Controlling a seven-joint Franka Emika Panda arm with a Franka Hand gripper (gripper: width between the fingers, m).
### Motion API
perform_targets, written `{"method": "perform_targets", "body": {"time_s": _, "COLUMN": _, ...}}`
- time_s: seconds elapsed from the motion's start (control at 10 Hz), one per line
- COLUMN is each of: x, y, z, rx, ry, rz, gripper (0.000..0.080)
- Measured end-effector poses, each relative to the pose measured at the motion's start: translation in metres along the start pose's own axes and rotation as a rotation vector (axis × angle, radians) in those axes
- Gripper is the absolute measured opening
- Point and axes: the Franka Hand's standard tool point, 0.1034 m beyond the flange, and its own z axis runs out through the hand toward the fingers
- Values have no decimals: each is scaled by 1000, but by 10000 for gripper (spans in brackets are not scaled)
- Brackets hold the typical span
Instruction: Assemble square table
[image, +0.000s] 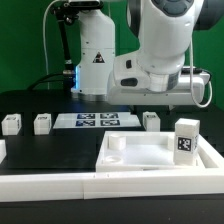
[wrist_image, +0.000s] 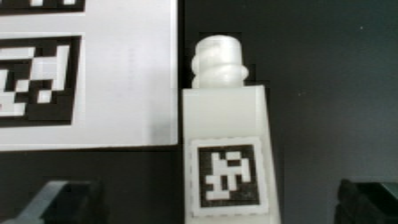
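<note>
The square table's white slab (image: 150, 157) lies at the front right, with a raised socket (image: 115, 145) at its left corner. One tagged leg post (image: 185, 140) stands upright at the slab's right side. Another leg post (wrist_image: 228, 120) lies on the black worktop, screw tip away from me and tag facing up; it also shows in the exterior view as the leg post (image: 150, 120) under the arm's hand (image: 150, 80). My gripper (wrist_image: 210, 205) is open, one dark finger (wrist_image: 54, 202) on each side of that post, not touching it.
The marker board (image: 95, 121) lies just to the exterior view's left of the straddled post. Two more leg posts (image: 42, 123) (image: 11, 124) sit further left. A white L-shaped wall (image: 60, 172) borders the slab at the front and right.
</note>
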Motion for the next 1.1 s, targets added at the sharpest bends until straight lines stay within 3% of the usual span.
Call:
{"method": "perform_targets", "body": {"time_s": 0.7, "x": -6, "y": 5, "z": 11, "rx": -6, "ry": -380, "rz": -4, "gripper": 649}}
{"method": "perform_targets", "body": {"time_s": 1.1, "x": -2, "y": 4, "z": 15, "rx": -4, "ry": -360, "rz": -12, "gripper": 649}}
